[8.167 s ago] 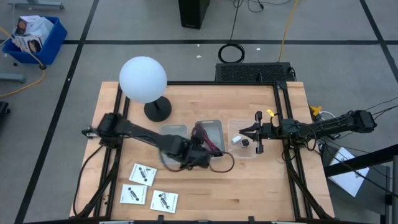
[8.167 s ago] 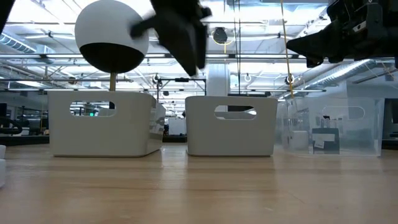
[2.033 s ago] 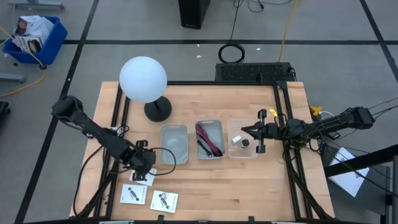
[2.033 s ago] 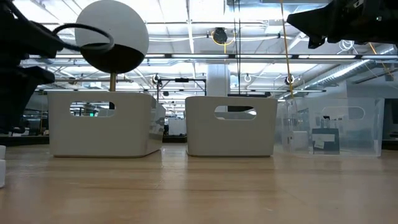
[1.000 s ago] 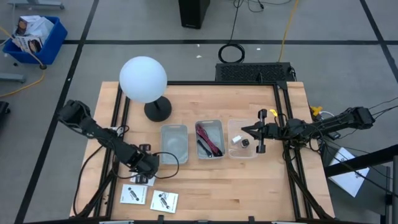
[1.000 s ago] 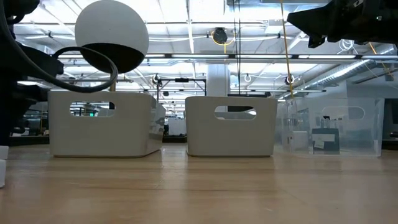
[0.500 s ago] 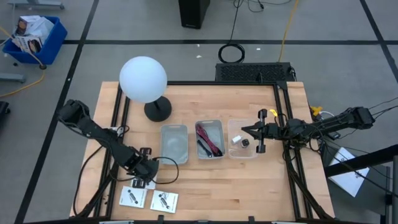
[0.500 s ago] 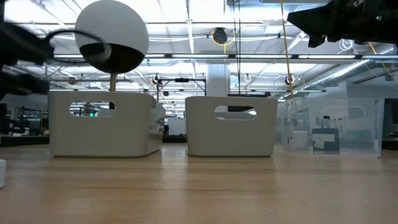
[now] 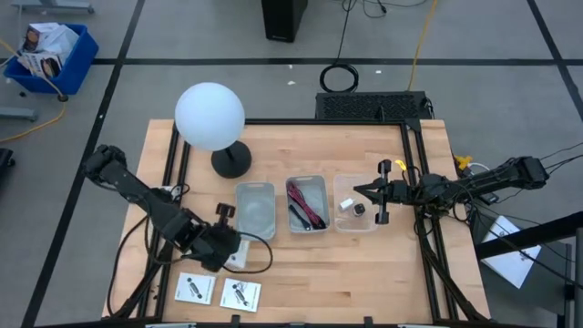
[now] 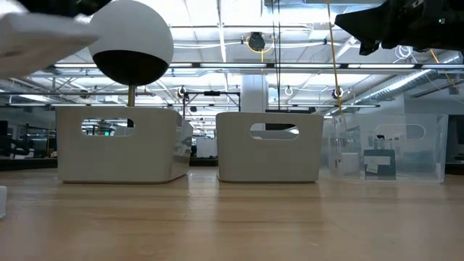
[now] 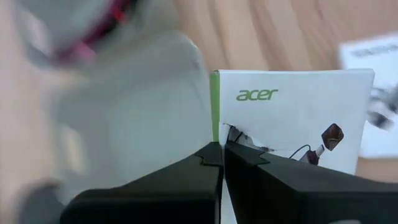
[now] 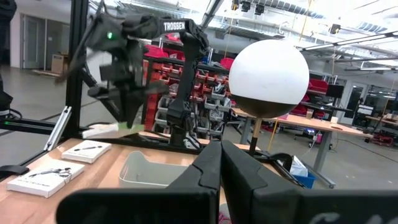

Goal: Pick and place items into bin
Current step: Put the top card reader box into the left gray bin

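High view: the left gripper (image 9: 228, 251) is off the table's near-left part, its jaws clamped on a white packet (image 9: 239, 256) just in front of the left bin (image 9: 255, 210). Two more white packets (image 9: 191, 289) (image 9: 241, 293) lie flat side by side near the table's front edge, well clear of the bins. The middle bin (image 9: 307, 204) holds the black-and-red cable bundle (image 9: 303, 202), its long axis running front to back. The clear right bin (image 9: 356, 215) holds a tiny white piece (image 9: 345, 204) and a tiny black cube (image 9: 360, 209). The right gripper (image 9: 361, 193) hangs over that bin, pointing toward the left arm. The globe lamp (image 9: 210, 116) stands behind the left bin.

Low view: three bins stand in a row, with the lamp's globe (image 10: 130, 51) above the left one and the right arm (image 10: 399, 25) at the top.

Left wrist view: the fingers (image 11: 186, 180) pinch the left edge of the packet (image 11: 292, 118), which bears "acer" print and a green side edge.

Right wrist view: the right gripper's (image 12: 221, 163) jaws are together. Farther off, the left arm (image 12: 134, 53) is raised with the packet (image 12: 102, 129) held roughly flat.
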